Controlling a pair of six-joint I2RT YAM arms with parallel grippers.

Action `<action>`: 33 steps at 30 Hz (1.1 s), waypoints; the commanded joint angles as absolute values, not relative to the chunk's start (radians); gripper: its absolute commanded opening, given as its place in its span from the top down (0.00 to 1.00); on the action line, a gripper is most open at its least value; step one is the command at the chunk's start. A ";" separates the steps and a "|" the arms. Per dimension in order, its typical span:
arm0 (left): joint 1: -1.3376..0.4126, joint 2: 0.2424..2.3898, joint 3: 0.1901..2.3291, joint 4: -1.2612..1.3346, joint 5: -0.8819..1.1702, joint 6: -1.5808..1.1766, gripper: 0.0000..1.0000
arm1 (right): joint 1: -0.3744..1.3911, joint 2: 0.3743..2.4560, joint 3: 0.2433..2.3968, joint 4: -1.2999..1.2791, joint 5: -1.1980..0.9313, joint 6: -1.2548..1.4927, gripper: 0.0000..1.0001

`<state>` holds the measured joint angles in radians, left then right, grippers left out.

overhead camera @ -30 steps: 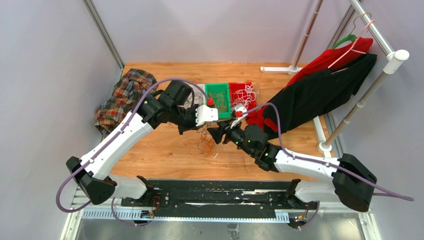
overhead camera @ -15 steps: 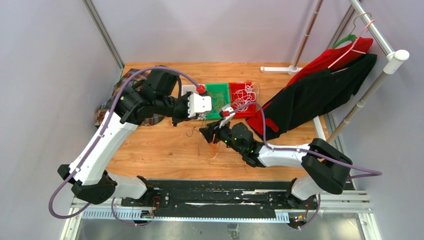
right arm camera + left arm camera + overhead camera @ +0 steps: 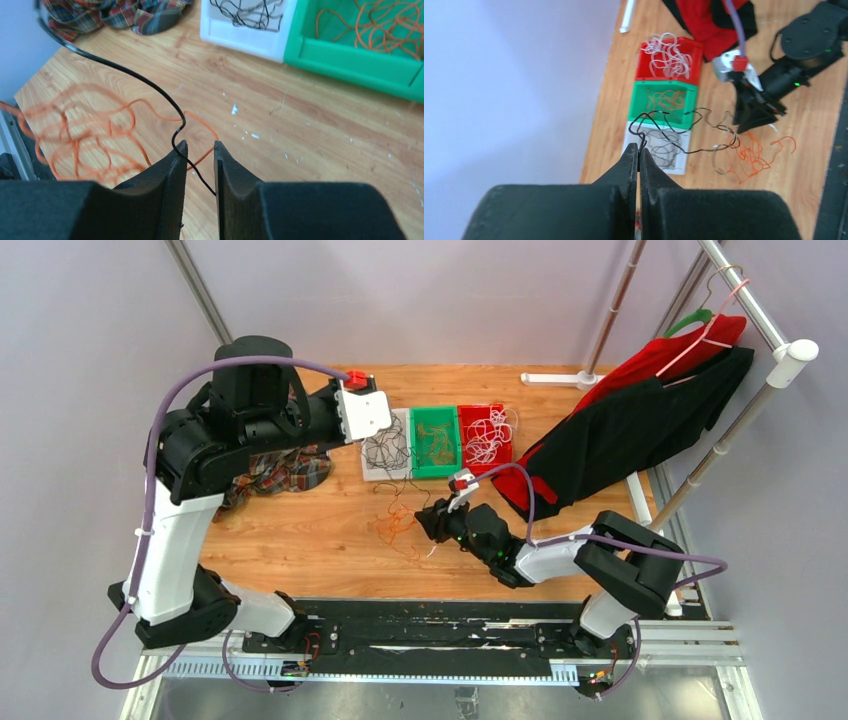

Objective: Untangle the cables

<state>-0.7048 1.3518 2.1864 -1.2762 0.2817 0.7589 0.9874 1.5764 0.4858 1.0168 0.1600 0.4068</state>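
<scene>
Caught the separating step. Pinched one end of the black cable [image 3: 125, 73] in the fully clenched left gripper [image 3: 638, 150], held high over the far left of the table [image 3: 300, 540]. Led that strand down to the orange cables [image 3: 392, 525], a loose snarl on the wood just in front of the trays. Set the right gripper [image 3: 199, 147] low at the snarl, jaws narrowly parted with the black cable passing between them, not yet pressed onto it; had an orange loop crossing the same gap.

Showed sorted strands beyond: black in the white tray [image 3: 240, 40], orange in the green tray [image 3: 350, 60], white cables [image 3: 488, 435] in the red tray [image 3: 669, 76].

Called next, by judgement, for shutting the right jaws on the black strand alone, clear of the orange loop, then drawing the two grippers apart so that black slid free of orange.

Worked on scuffed, pale-flecked wood, boxed in by plain lilac walls [image 3: 100, 390]. Kept a plaid cloth [image 3: 285, 472] at far left and red and black garments [image 3: 630, 420] on a rack [image 3: 700, 465] at right.
</scene>
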 commanded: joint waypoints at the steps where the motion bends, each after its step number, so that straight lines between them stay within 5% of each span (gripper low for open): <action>1: -0.713 1.394 2.280 -1.278 0.185 0.792 1.00 | 0.992 1.606 0.434 1.121 0.190 0.459 0.73; 6: -0.713 1.397 2.301 -1.276 0.177 0.799 1.00 | 1.011 1.545 0.407 1.131 0.198 0.428 0.54; 14: -0.713 1.388 2.289 -1.278 0.157 0.799 1.00 | 1.041 1.328 0.389 1.022 0.217 0.302 0.39; 25: -0.713 1.374 2.270 -1.241 0.032 0.850 1.00 | 1.039 0.949 0.271 0.937 0.087 0.298 0.38; 33: -0.713 1.362 2.287 -1.242 0.096 0.809 1.00 | 1.040 1.088 0.463 0.847 -0.036 0.221 0.35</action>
